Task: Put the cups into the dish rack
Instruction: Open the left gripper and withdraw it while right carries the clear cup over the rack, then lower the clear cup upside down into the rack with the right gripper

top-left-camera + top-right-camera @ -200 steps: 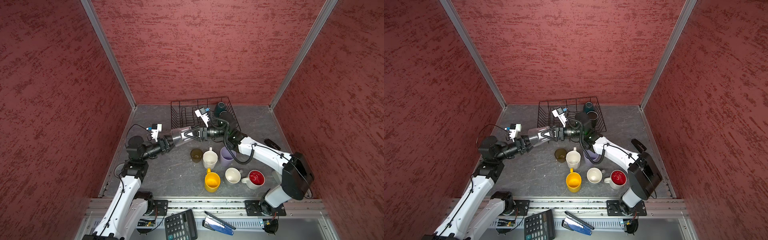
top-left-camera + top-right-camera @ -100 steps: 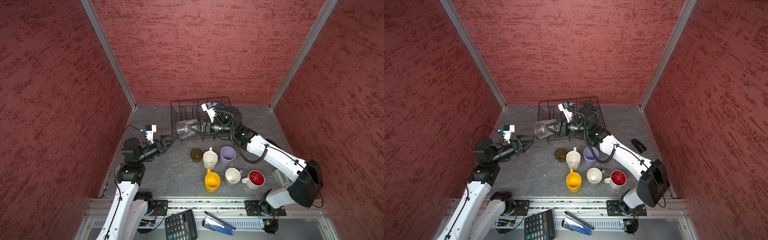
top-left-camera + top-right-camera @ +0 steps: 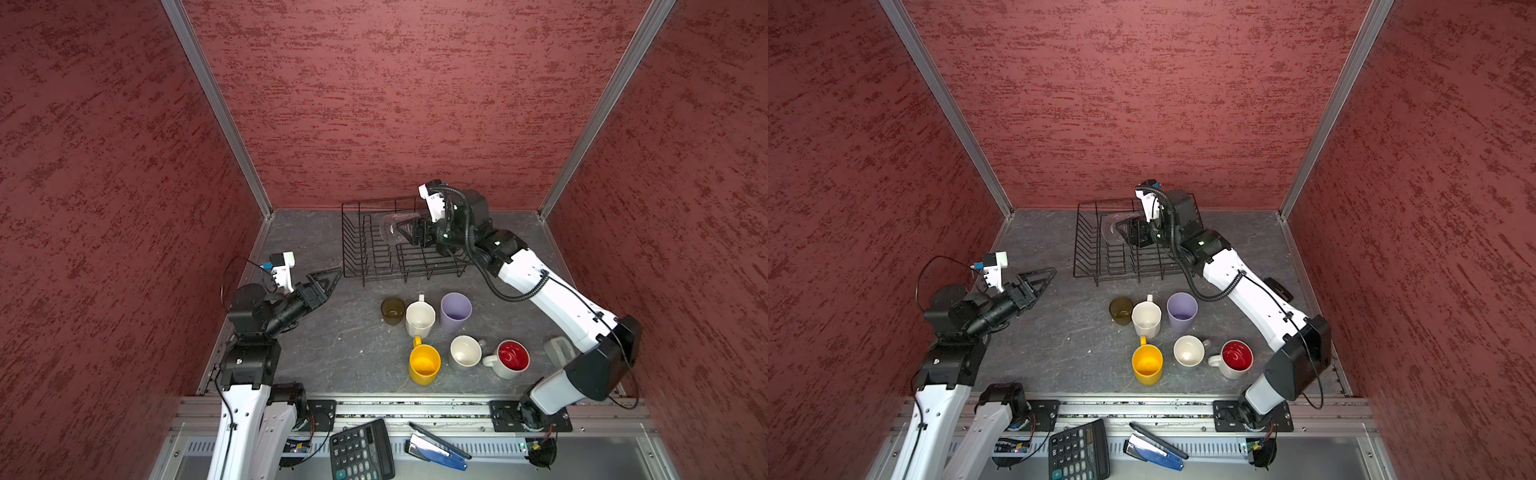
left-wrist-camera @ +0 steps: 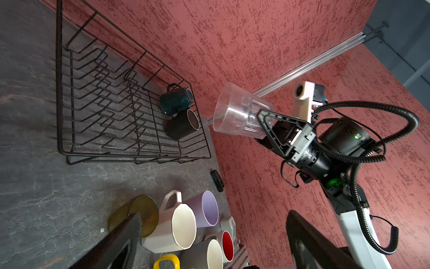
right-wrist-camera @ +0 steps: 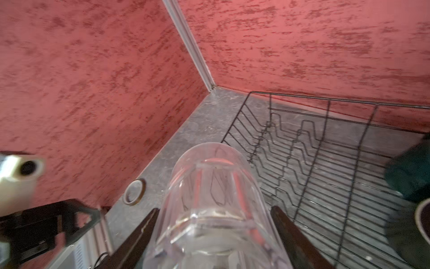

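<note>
Tabletop [image 3: 340,345]: left gripper [image 3: 330,277] pulled back, spread; right gripper [image 5: 214,221] alone pinches clear glass [image 4: 237,111] over dish rack [image 3: 376,253].

Bare table [image 3: 332,345] lies open left of centre in both top views, six cups [image 3: 420,320] crowd lower middle, teal mug [image 4: 175,102] and black mug [image 4: 182,127] block one dish rack [image 4: 102,102] corner.

Black wire is seen in the dish rack [image 3: 365,245]. A teal mug [image 4: 176,101], black mug [image 4: 181,125], clear glass [image 4: 239,111], olive-brown textured glass [image 3: 392,309], white mug [image 3: 419,319], lavender tumbler [image 3: 455,311], yellow mug [image 3: 424,363], grey mug [image 3: 465,353] and red-lined white mug [image 3: 513,357] are shown. The counter [image 3: 332,345] is veined dark grey.
</note>
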